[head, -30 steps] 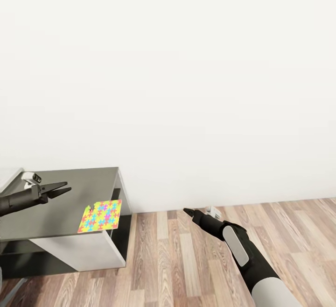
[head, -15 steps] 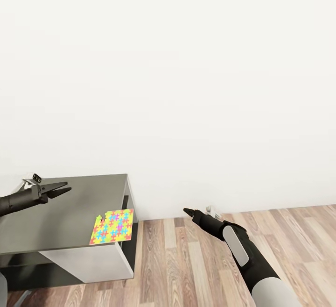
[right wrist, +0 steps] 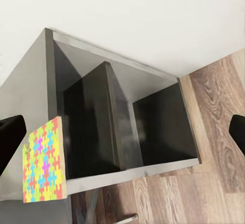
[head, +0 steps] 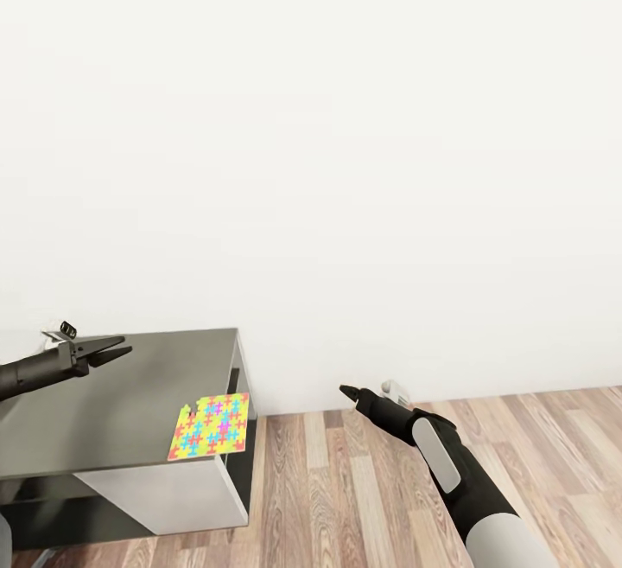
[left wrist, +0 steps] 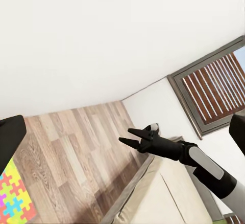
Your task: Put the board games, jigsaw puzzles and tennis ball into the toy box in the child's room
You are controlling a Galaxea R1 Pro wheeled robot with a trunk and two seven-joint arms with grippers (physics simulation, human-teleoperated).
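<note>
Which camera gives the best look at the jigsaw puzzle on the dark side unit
The head view: the whole jigsaw puzzle lies flat at the unit's front corner. The right wrist view shows it foreshortened; the left wrist view catches one corner.

Plain white wall meets wood-plank floor; slatted window

Open room over the floor, side unit at the left

The wooden floor at the right is left unobstructed up to the wall; passage at the left is blocked by the dark side unit, a jigsaw puzzle lying at its near right corner.
</note>
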